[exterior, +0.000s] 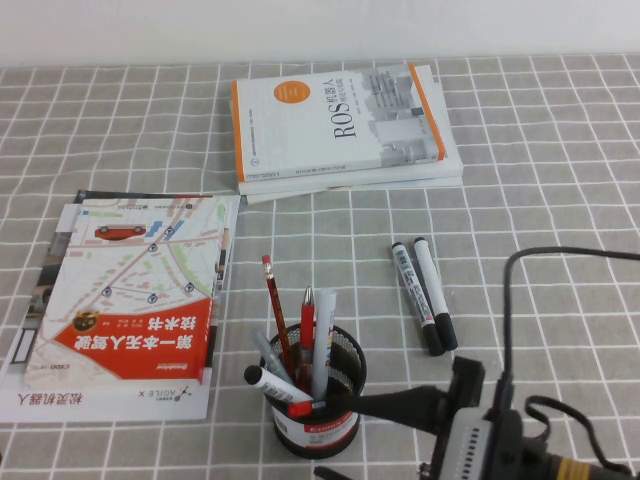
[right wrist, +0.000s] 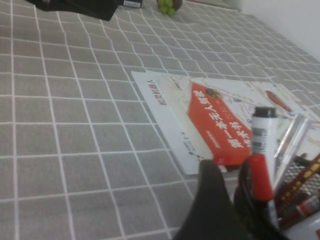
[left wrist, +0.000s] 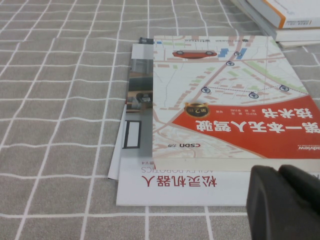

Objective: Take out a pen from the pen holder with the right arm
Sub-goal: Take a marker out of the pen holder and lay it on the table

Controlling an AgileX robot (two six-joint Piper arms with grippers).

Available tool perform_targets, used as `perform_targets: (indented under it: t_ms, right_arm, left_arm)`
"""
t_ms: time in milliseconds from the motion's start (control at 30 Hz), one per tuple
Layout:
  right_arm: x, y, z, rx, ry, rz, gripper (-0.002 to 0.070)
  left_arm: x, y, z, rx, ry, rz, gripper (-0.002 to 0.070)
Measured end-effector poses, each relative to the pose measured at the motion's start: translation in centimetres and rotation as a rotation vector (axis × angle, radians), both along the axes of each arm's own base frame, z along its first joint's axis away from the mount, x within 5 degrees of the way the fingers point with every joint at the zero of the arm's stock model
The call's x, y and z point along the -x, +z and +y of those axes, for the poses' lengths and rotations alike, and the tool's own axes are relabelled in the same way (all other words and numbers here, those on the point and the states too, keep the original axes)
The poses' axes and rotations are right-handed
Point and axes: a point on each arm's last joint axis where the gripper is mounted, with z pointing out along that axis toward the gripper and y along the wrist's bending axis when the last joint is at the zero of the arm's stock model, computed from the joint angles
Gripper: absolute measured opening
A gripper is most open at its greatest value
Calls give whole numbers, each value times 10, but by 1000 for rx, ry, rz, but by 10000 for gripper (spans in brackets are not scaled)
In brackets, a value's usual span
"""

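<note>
A black mesh pen holder [exterior: 322, 428] stands near the table's front and holds a red pencil [exterior: 275, 310], a red pen [exterior: 307, 318], a clear pen and a leaning marker [exterior: 268, 383] with a black cap and red band. My right gripper [exterior: 312, 440] reaches in from the right at the holder's rim with its fingers spread, one lying by the marker's red band. In the right wrist view the marker [right wrist: 261, 145] runs alongside one finger of the right gripper [right wrist: 231, 170], beside the holder [right wrist: 300, 170]. My left gripper [left wrist: 282, 200] hovers over bare cloth, fingers pressed together.
Two black markers [exterior: 425, 295] lie on the checked cloth to the right of the holder. A red map book [exterior: 140, 300] on a white booklet lies to the left. Stacked ROS books [exterior: 340, 125] sit at the back. A black cable [exterior: 515, 300] loops above my right arm.
</note>
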Motion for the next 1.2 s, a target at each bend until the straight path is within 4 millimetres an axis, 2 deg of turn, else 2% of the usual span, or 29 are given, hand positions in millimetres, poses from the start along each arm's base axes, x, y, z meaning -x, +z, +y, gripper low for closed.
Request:
perform_targets:
  t_ms: [133, 433, 933, 1067, 1200]
  right_arm:
    - [-4, -9, 8, 4, 14, 12, 384]
    - [-18, -11, 28, -7, 1, 20, 384]
    - [-34, -22, 43, 4, -61, 67, 383]
    - [-35, -23, 44, 8, -67, 72, 350]
    - [-35, -24, 43, 9, -72, 76, 283]
  left_arm:
    - [0, 0, 0, 0, 0, 0, -3]
    - [0, 0, 0, 0, 0, 0, -3]
    - [0, 0, 0, 0, 0, 0, -3]
    - [0, 0, 0, 0, 0, 0, -3]
    - [0, 0, 0, 0, 0, 0, -3]
